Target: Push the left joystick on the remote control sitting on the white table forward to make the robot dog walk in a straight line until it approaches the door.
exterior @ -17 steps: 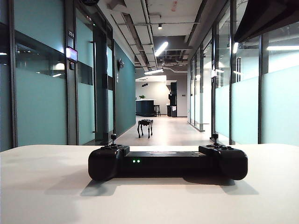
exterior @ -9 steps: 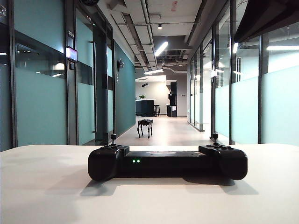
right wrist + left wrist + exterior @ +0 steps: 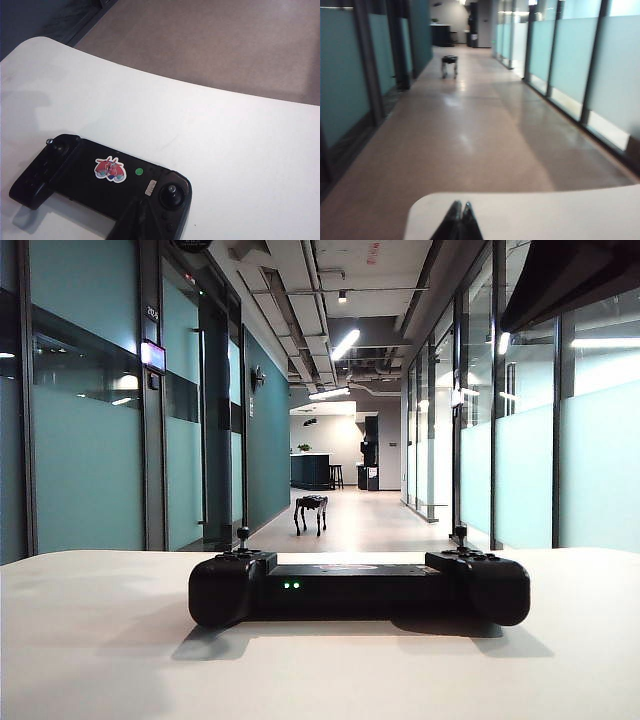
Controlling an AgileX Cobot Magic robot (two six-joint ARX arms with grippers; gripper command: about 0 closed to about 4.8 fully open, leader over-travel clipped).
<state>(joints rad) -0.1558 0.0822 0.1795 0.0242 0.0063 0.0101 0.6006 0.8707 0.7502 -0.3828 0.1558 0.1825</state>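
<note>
At the centre of the exterior view, just below the middle of the frame, the remote control [image 3: 358,590] lies flat on the white table [image 3: 90,640], its two green lights facing the camera. The left joystick [image 3: 242,536] stands upright on the left handle, with nothing touching it; its twin, the right joystick [image 3: 461,534], rises from the right handle. Beyond the table edge, a little left of centre and well down the corridor, the robot dog [image 3: 311,513] stands on the pale floor between teal glass walls.

In the right wrist view the remote control [image 3: 107,187] fills the lower left of the frame, with a red-white sticker [image 3: 110,169] and a green dot on its flat bar. The right gripper [image 3: 134,222] shows as a dark tip at the bottom edge, jaws pressed together, over the controller's near edge.

In the left wrist view the left gripper [image 3: 458,222] sits at the bottom centre, its fingers closed to a point above the table's edge [image 3: 530,215], holding nothing. The robot dog [image 3: 449,64] appears blurred in the upper left.
</note>
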